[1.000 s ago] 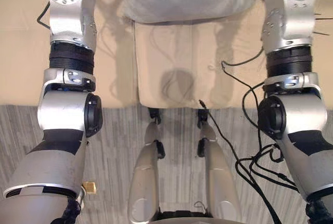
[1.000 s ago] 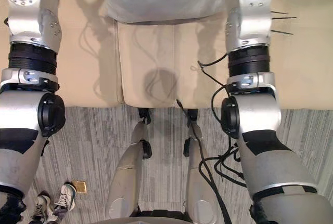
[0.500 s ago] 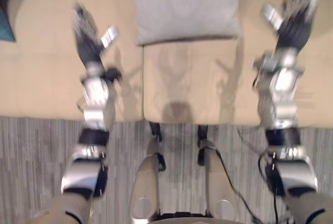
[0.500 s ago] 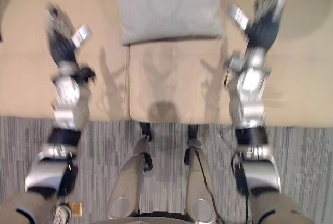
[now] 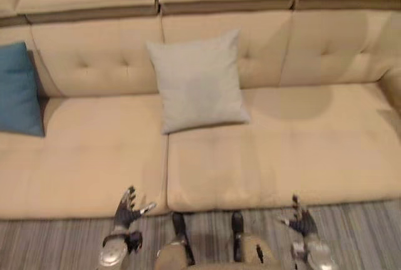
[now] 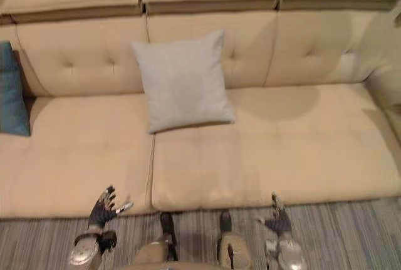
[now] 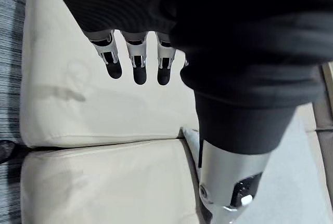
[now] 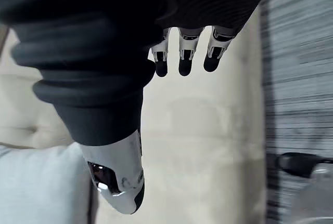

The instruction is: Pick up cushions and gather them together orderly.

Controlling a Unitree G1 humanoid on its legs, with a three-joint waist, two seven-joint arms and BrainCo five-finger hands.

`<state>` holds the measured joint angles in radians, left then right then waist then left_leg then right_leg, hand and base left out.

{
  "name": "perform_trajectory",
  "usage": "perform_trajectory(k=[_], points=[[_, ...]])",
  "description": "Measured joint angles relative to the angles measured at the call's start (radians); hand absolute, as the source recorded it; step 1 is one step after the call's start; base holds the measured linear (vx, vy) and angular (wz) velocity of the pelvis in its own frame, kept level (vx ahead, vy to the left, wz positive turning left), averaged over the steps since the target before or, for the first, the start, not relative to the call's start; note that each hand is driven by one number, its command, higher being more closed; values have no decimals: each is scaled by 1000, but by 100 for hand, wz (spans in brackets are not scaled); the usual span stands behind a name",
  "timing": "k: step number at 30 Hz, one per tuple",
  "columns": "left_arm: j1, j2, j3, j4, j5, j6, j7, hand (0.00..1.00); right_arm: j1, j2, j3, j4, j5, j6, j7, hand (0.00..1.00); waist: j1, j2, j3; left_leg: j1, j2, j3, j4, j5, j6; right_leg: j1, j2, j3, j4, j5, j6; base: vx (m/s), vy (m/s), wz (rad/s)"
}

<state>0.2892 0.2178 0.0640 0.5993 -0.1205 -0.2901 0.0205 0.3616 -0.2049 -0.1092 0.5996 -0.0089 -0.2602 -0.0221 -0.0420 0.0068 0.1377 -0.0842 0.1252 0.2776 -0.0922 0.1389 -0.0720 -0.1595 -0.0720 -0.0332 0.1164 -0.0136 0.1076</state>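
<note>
Left hand [image 5: 127, 209], right hand [image 5: 301, 221]: fingers apart, empty, at sofa [image 5: 282, 157] front edge. Grey cushion [image 5: 197, 81]: well ahead, between both hands, leaning on sofa back. Teal cushion [image 5: 19, 89]: far ahead-left of left hand. Judged light, soft, compressible; best taken at opposite side edges.

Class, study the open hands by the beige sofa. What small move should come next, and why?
Probably reach the left hand toward the teal fabric cushion: it stands apart from the pale grey square cushion, and the right hand is likewise open and empty.
</note>
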Motion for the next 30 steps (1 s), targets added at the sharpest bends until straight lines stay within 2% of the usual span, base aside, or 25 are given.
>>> perform_trajectory(k=[2, 6, 7, 8, 9, 10, 11, 12, 14, 15, 16, 17, 19, 20, 21, 22, 23, 24, 26, 27, 29, 30], points=[[41, 1, 8, 1, 26, 2, -21, 0, 46, -20, -9, 37, -18, 7, 24, 0, -4, -5, -18, 46, -3, 16, -1, -15, 1, 36, -3, 13, 0, -5, -3, 30, 30, -16], [66, 19, 6, 8, 43, 2, -42, 0, 55, -40, -2, 55, -34, 15, 47, 0, -5, -20, -25, 73, -3, 62, -1, -17, 1, 31, 1, 66, 2, 0, -3, -30, 23, -34], [65, 24, 3, 9, 47, 2, -43, 0, 42, -49, 17, 54, -34, 16, 48, 0, 2, -27, -23, 66, -3, 87, 0, -17, 1, 12, 2, 83, 1, 13, 6, -91, 19, -58], [64, 37, -4, 8, 46, 2, -43, 0, 11, -55, 46, 52, -34, 19, 47, 0, 2, -39, -25, 31, -4, 111, 22, -19, 4, -23, -1, 99, -6, 37, 37, -106, 16, -57], [59, 55, -18, 0, 46, 2, -42, 0, -5, -52, 64, 44, -33, 23, 46, 0, -1, -51, -31, -11, -6, 123, 62, -25, 15, -51, -17, 111, -9, 62, 61, -88, 19, -47], [56, 64, -28, -14, 46, 2, -43, 0, -15, -53, 80, 31, -33, 23, 46, 0, 1, -52, -34, -52, -1, 137, 108, -32, 35, -75, -19, 119, -19, 71, 65, -118, -27, -40], [47, 37, -25, -37, 44, 2, -41, 0, -47, -54, 96, 32, -32, 27, 47, 0, 6, -22, -16, -94, 51, 141, 130, -46, 66, -119, -17, 48, 113, 15, 27, -104, -36, -26], [40, 35, -25, -40, 43, 3, -41, 0, -59, -49, 103, 35, -32, 30, 47, 0, 2, -20, -7, -94, 62, 133, 142, -46, 67, -153, -19, 23, 293, -32, -18, -94, -71, -11], [41, 36, -25, -42, 44, 12, -41, 0, -56, -30, 110, 41, -32, 30, 47, 0, 2, -35, 3, -73, 63, 120, 155, -46, 68, -131, -48, 7, 592, -137, -1, -47, -126, 17], [43, 30, -25, -44, 44, 22, -41, 0, -53, -28, 114, 43, -32, 30, 47, 0, 3, -53, -6, -78, 63, 104, 179, -44, 66, -83, -62, 16, 662, -167, 24, -84, -178, 32], [44, 27, -24, -51, 44, 24, -41, 0, -54, -28, 113, 42, -31, 30, 47, 0, 5, -66, -11, -87, 60, 95, 194, -37, 56, -47, -70, 24, 664, -178, 38, -123, -195, 35], [40, 16, -22, -62, 42, 28, -40, 0, -65, -31, 106, 43, -30, 30, 43, 0, 7, -79, -12, -112, 56, 82, 214, -15, 41, -16, -60, 31, 592, -226, 63, -157, -179, 13], [38, -26, -25, -93, 41, 31, -41, 0, -90, -46, 90, 35, -18, 28, 24, 0, 34, -46, -7, -169, 91, 67, 212, 17, 26, -3, -18, 9, 463, -284, 16, -252, -232, -14], [30, -37, -25, -99, 41, 31, -40, 0, -111, -50, 85, 35, -5, 29, 16, 0, 47, -43, 2, -198, 104, 64, 213, 38, 19, -5, -2, -3, 413, -322, -14, -334, -262, -13], [11, -50, -29, -93, 41, 41, -40, 0, -137, -65, 81, 36, 3, 31, 7, 0, 52, -3, 31, -224, 123, 43, 200, 62, 12, -4, 25, -20, 384, -341, -48, -395, -214, 4], [4, -58, -34, -94, 40, 44, -40, 0, -140, -73, 67, 35, 11, 33, 3, 0, 48, 26, 47, -227, 124, 4, 176, 43, -20, -8, 39, -39, 379, -331, -65, -351, -115, 19], [5, -58, -34, -93, 40, 45, -39, 0, -137, -73, 65, 35, 12, 36, 2, 0, 43, 30, 47, -228, 121, -11, 170, 7, -65, -12, 33, -50, 367, -321, -80, -339, -35, 23], [5, -56, -31, -96, 40, 45, -38, 0, -135, -67, 62, 33, 16, 36, 2, 0, 39, 10, 55, -244, 108, -27, 238, -22, -53, -13, 12, -60, 340, -303, -110, -232, -16, 13], [13, -58, -32, -95, 41, 45, -40, 0, -138, -57, 37, 32, 19, 36, 3, 0, 34, 5, 53, -252, 81, -40, 437, -63, -3, -20, -14, -62, 314, -272, -115, -232, -40, 7], [16, -59, -30, -95, 41, 43, -40, 0, -138, -57, 30, 32, 19, 36, 4, 0, 30, 8, 53, -225, 64, -61, 519, -160, -10, -22, -14, -45, 287, -249, -107, -193, -5, -12], [18, -59, -24, -94, 41, 43, -40, 0, -142, -55, 30, 31, 17, 36, 6, 0, 41, 13, 51, -180, 61, -107, 534, -249, -28, -40, 4, -11, 261, -211, -100, -117, 70, -47], [18, -59, -24, -91, 41, 43, -40, 0, -143, -55, 29, 31, 17, 36, 5, 0, 51, 14, 51, -169, 57, -124, 525, -268, -31, -50, 11, 2, 258, -201, -98, -135, 145, -70]])
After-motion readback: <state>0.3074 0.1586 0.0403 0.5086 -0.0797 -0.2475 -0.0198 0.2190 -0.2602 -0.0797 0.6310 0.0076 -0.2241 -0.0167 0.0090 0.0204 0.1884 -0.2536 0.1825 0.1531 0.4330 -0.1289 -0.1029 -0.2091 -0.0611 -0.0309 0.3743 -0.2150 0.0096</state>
